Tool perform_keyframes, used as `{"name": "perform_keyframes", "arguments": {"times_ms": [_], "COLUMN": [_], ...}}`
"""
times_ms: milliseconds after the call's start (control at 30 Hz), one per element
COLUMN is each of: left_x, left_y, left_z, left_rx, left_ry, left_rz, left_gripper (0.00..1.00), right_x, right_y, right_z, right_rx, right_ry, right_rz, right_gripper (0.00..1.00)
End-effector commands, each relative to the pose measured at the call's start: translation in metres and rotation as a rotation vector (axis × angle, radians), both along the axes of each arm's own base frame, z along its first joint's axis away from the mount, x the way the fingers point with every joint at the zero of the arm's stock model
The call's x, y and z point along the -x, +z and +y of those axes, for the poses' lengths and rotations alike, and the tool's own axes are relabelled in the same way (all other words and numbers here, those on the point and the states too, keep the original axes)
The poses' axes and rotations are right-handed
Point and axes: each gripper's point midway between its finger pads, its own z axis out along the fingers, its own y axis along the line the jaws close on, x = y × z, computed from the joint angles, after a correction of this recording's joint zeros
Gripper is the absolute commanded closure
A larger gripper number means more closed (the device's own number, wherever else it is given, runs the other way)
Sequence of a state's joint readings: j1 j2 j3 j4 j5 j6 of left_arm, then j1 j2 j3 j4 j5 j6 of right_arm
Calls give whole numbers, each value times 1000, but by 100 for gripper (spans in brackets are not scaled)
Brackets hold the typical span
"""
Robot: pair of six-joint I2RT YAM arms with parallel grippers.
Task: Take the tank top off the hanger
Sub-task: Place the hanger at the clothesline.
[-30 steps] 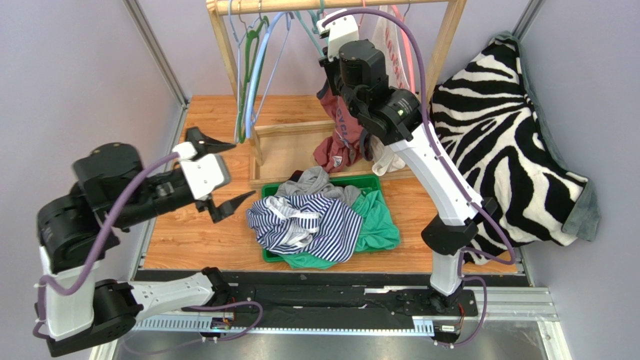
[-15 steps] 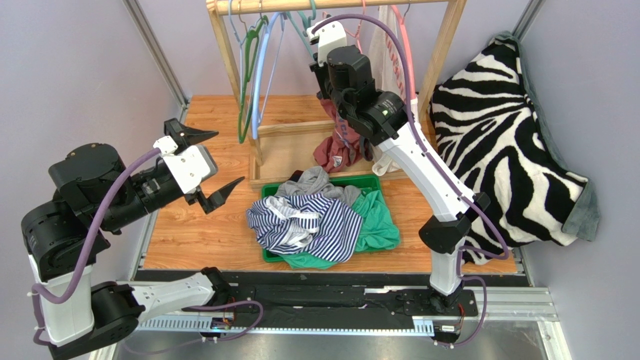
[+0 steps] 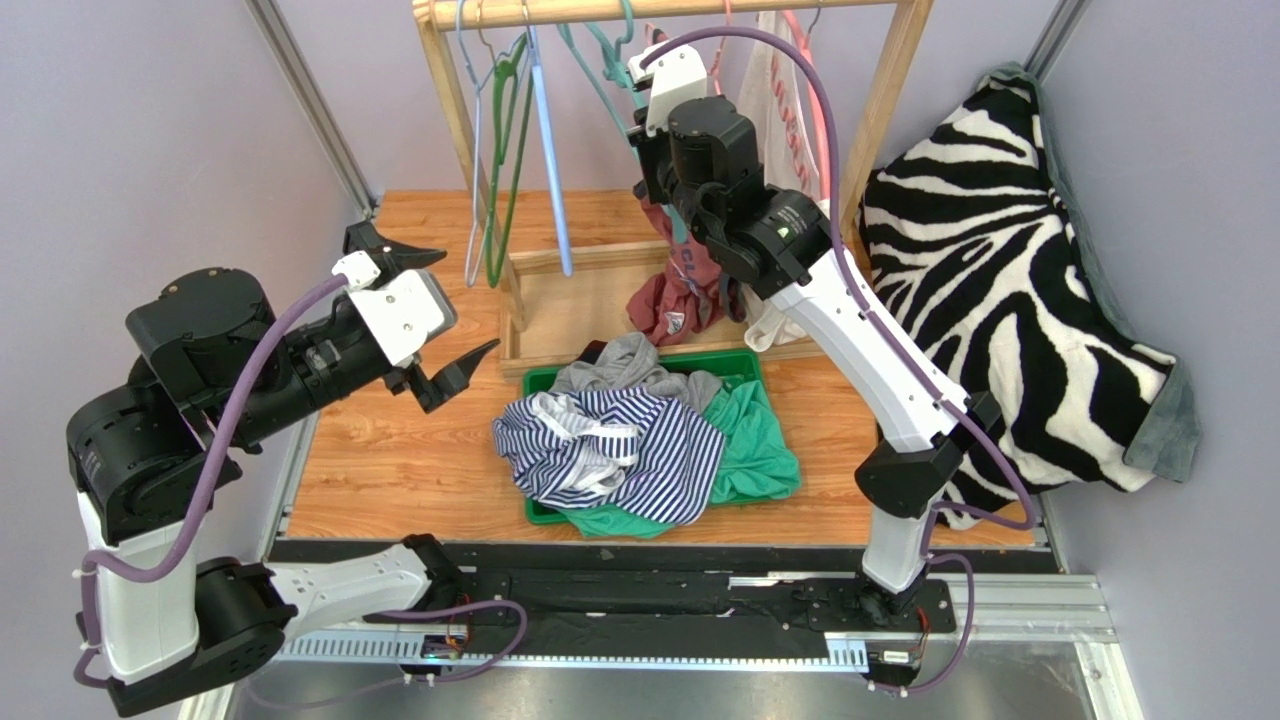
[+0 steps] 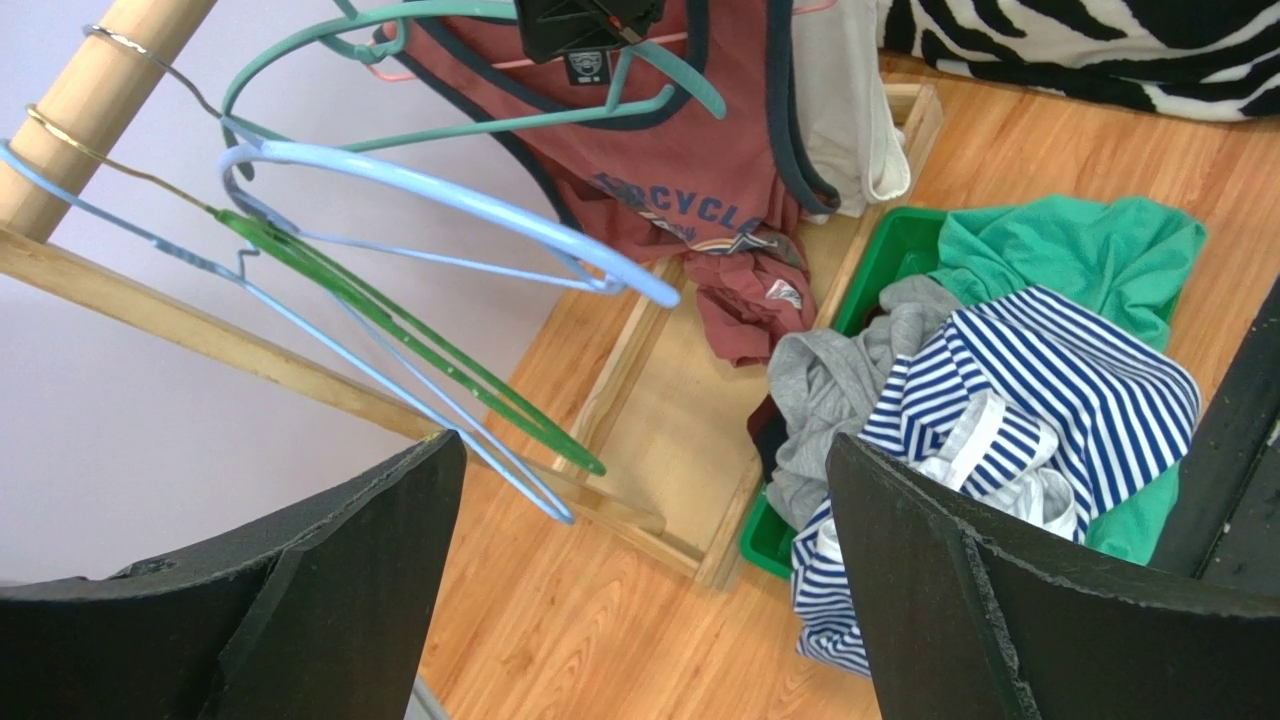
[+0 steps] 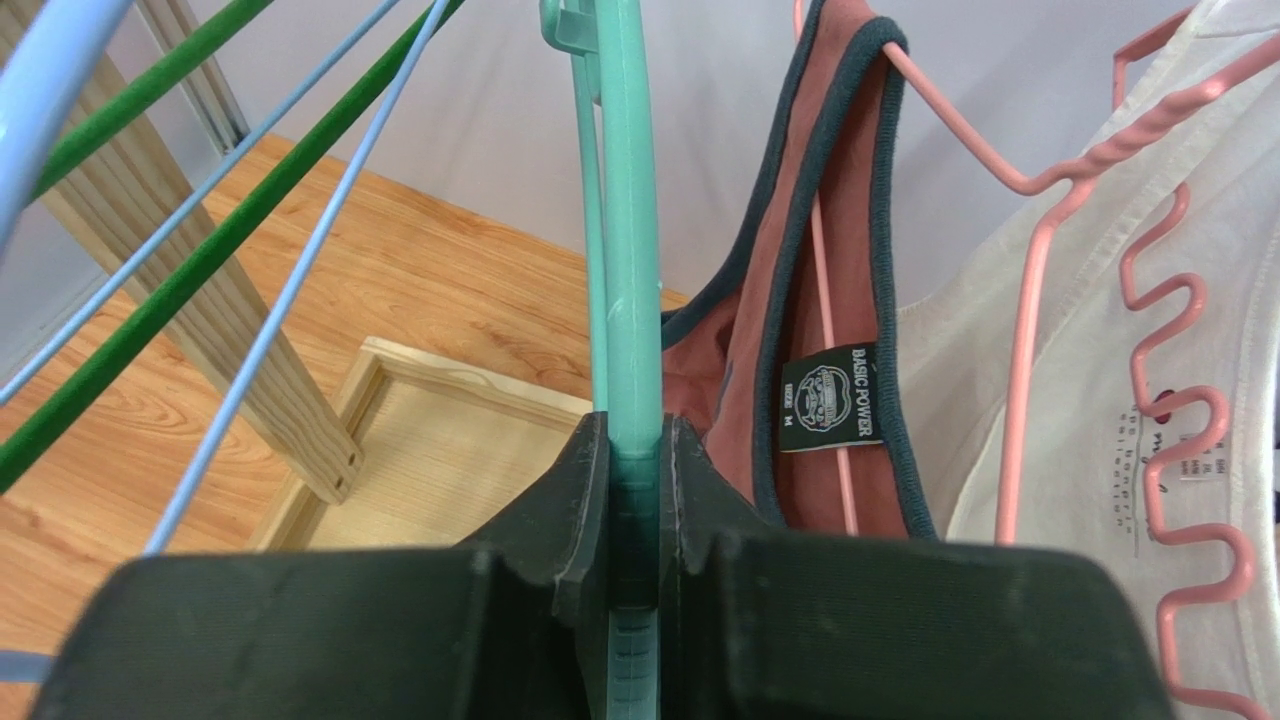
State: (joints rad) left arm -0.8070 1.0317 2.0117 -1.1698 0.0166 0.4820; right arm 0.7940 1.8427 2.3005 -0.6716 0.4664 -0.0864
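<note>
My left hand (image 3: 466, 302) hovers spread wide over the worktop (image 3: 391, 465), in front of the wooden rack (image 3: 893, 83), and the green bin (image 4: 884, 270) of loose clothes lies against the rack's base. Up under the rack's rail my right hand (image 5: 637, 458) pinches the teal hanger (image 5: 627, 225). The maroon tank top (image 5: 846, 225) hangs just behind that hanger, its hem slumped onto the rack's base.
</note>
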Motion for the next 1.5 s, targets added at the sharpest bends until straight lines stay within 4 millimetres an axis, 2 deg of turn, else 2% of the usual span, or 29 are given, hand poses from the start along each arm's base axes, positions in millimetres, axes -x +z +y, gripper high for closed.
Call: {"name": "perform_keyframes", "arguments": {"times_ms": [0,167,200,233,333,400,433,467,533,567,633,700,733,767,833,867,967,1000,1067,1100,1133,1200,1233,1333,1467], "left_x": [-5,-15,-16,-15,-16,-16,-16,-16,-18,-18,-19,-20,-21,-21,-22,-22,-22,-22,-22,-21,-21,-21,-22,-23,-23], "left_y": [16,14,14,14,14,15,15,15,14,14,13,13,13,13,13,12,11,11,10,10,10,10,10,9,7], "left_z": [2,1,1,1,2,3,3,3,2,2,1,0,0,0,0,0,2,3,2,1,0,-2,-2,-3,-3], "left_rx": [33,21,22,24,24,26,26,27,24,24,21,21,22,22,21,20,17,16,21,22,27,29,29,27,24], "left_ry": [23,58,62,61,67,68,71,72,73,76,74,78,78,81,84,84,89,90,87,84,81,74,74,76,79], "left_rz": [-45,-37,-34,-34,-34,-36,-36,-35,-34,-35,-32,-28,-29,-29,-26,-25,-23,-24,-17,-14,-11,-3,0,2,5], "left_gripper": [1,1,1,1,1,1,1,1,1,1,1,1,1,1,1,1,1,1,1,1,1,1,1,1,1], "right_x": [7,11,8,13,12,11,11,12,17,18,26,32,36,43,47,54,58,58,56,52,52,44,42,37,43], "right_y": [-18,-4,-12,-4,-11,-12,-10,-8,4,6,20,31,36,47,55,64,73,74,71,66,62,52,40,21,14], "right_z": [12,51,62,70,80,76,73,70,60,57,44,35,31,20,6,-7,-32,-50,-63,-78,-76,-87,-86,-85,-79], "right_rx": [-9,-42,-27,-34,-33,-40,-41,-42,-55,-54,-68,-85,-90,-108,-119,-130,-146,-157,-169,-162,-198,-200,-188,-172,-187], "right_ry": [48,106,110,126,124,99,91,81,72,65,61,63,71,69,63,59,39,12,2,-18,1,-21,-12,-3,46], "right_rz": [80,38,42,21,24,24,22,18,2,-1,-17,-29,-33,-45,-54,-65,-77,-75,-63,-56,-31,-10,17,59,72], "right_gripper": [100,100,100,100,100,100,100,92,83,72,61,56,49,45,37,36,35,35,35,35,35,35,35,35,36]}}
